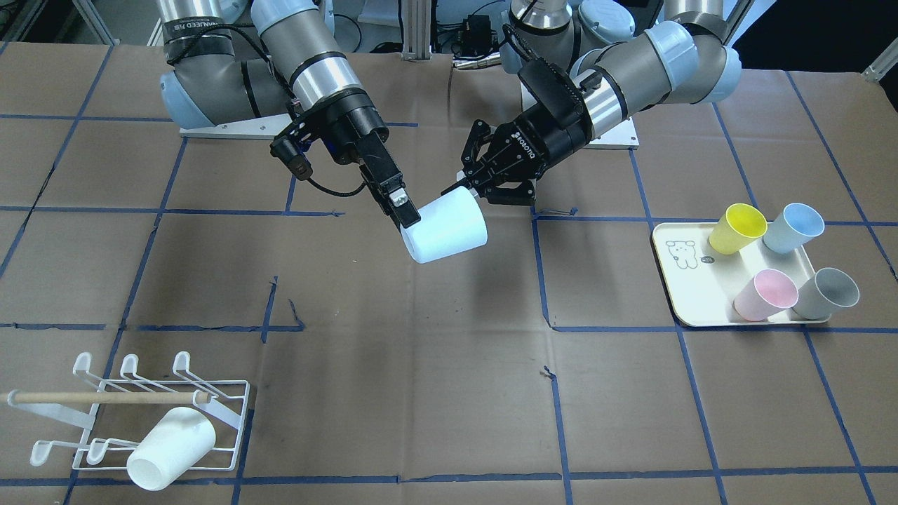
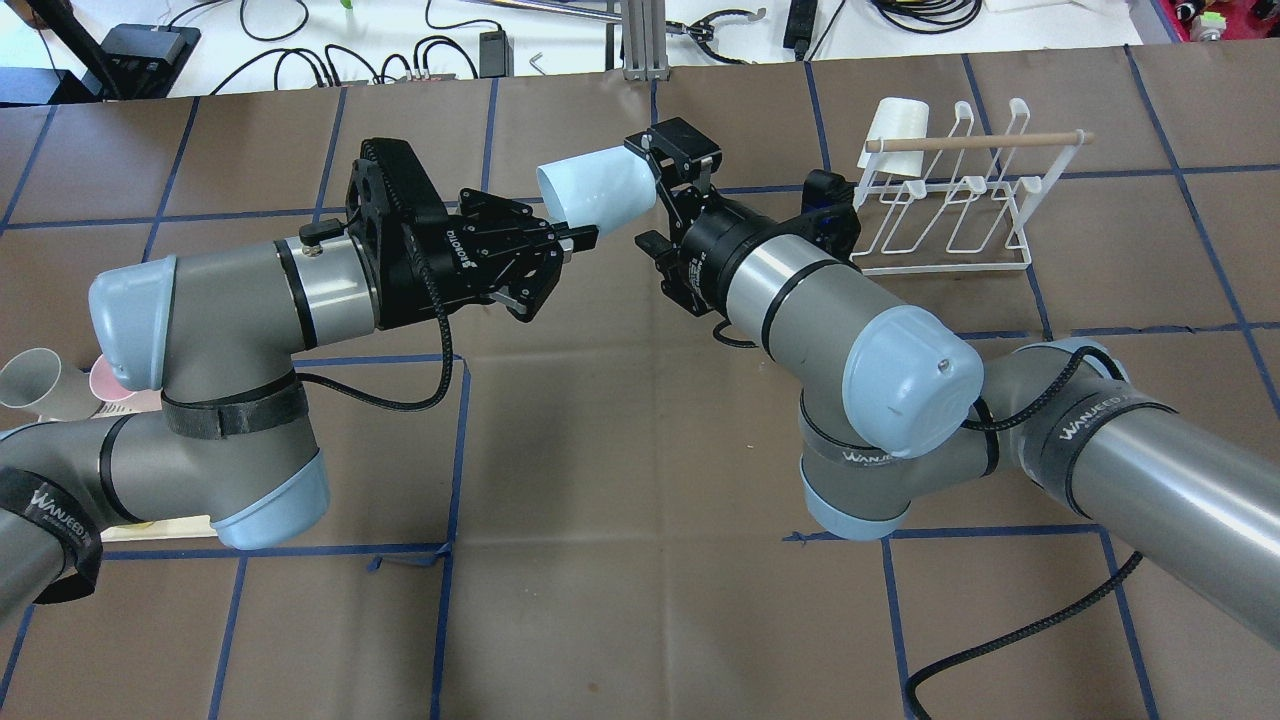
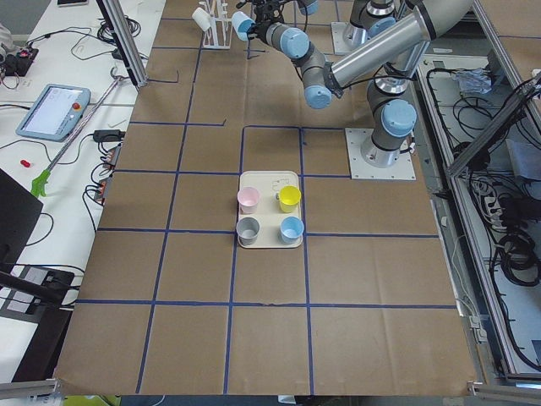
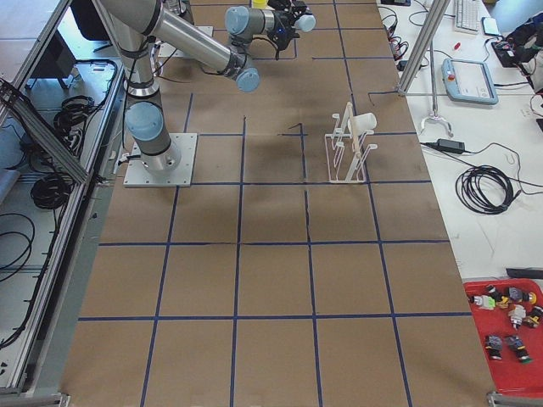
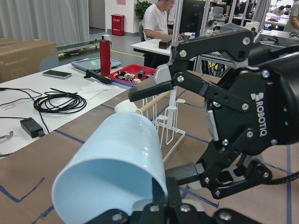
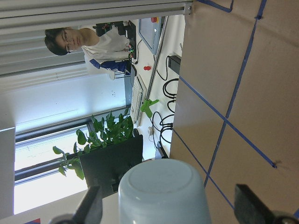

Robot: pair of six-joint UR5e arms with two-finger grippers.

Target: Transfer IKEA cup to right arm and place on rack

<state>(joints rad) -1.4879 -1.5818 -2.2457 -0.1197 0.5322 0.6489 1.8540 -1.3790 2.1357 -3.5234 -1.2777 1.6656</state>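
Observation:
A pale-blue cup hangs on its side in mid-air between the two arms; it also shows in the overhead view. My left gripper is shut on the cup's rim, mouth towards its camera. My right gripper is open. Its fingers straddle the cup's other end with gaps on both sides in the right wrist view. Neither right finger lies against the cup. The white wire rack with its wooden dowel stands far to the robot's right.
A white cup sits on a peg at the rack's end. A cream tray on the robot's left holds several cups: yellow, blue, pink, grey. Brown paper with blue tape lines covers the table.

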